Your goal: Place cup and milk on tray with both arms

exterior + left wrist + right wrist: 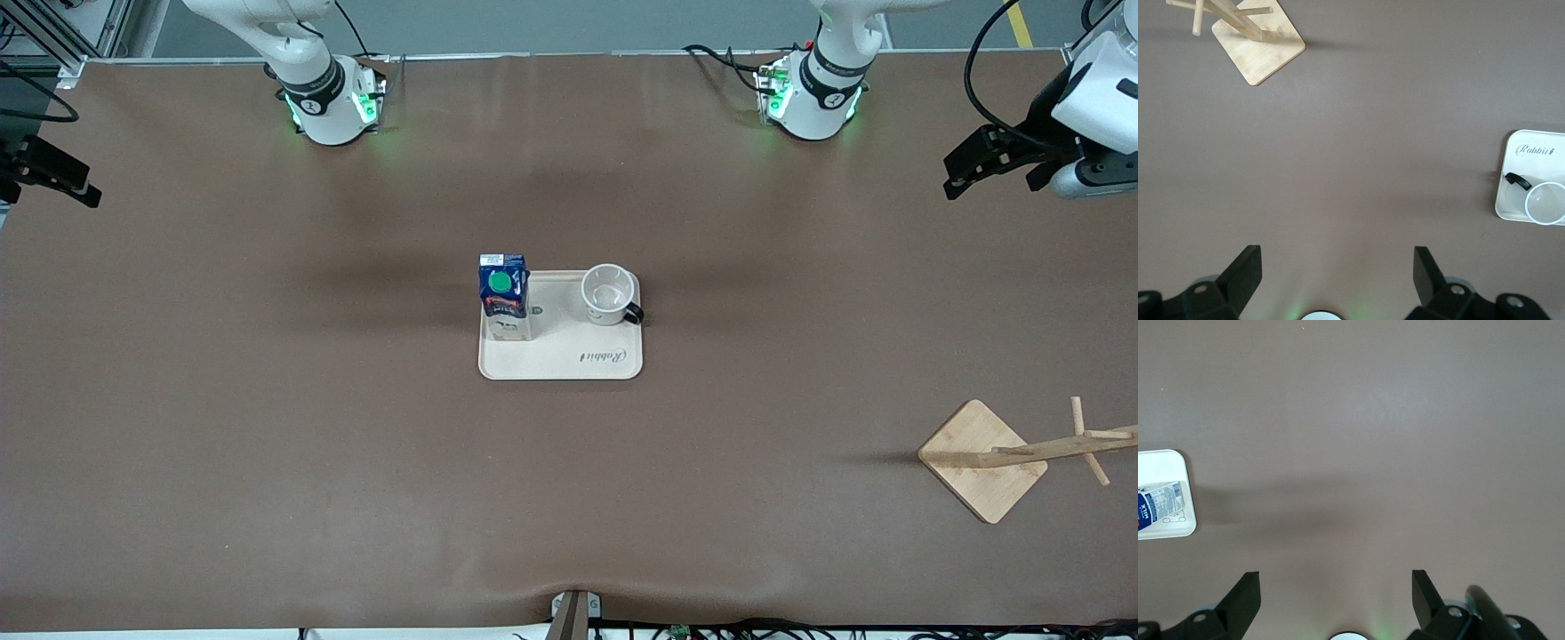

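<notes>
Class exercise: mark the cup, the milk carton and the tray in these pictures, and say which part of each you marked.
cup (607, 292): front view, the inside of the white bowl.
milk (501, 283): front view, the green screw cap on top.
tray (569, 363): front view, bare cream surface beside the script word.

One flat cream rectangular tray (560, 360) is lying on the brown counter (267, 427). One small white mug with a black loop handle (610, 295) and one dark-blue milk carton with a green screw cap (504, 298) are standing on it. One wooden stand with a square base (981, 460) is sitting toward the left arm's end. Two white jointed robot arms are showing, each carrying one black gripper: the left gripper (987, 160) and the right gripper (49, 173).
</notes>
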`<state>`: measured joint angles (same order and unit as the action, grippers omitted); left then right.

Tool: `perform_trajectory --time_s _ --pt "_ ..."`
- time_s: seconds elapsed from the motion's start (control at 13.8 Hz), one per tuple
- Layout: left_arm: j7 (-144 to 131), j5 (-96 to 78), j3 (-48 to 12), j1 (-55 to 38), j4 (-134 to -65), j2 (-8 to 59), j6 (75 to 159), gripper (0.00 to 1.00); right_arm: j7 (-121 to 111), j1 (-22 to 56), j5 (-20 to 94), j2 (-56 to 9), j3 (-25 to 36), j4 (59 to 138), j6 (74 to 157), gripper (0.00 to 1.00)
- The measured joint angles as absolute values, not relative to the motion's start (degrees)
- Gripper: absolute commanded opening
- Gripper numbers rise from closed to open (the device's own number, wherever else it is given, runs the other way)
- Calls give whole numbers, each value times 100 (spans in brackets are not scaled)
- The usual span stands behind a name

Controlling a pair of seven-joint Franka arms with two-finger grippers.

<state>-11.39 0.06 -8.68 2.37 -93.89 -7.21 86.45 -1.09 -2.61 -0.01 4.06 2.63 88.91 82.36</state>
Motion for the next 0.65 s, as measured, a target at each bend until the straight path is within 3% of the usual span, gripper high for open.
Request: perform_trajectory --time_s 0.29,0.65 --pt "-1141 -11 -1320 649 -9389 -720 8651 100 -109 -261 -1 406 263 8891 8236 100" --pt "-1139 -11 -1346 686 -9319 -687 8691 100 -109 -261 -1 406 263 8891 8236 100"
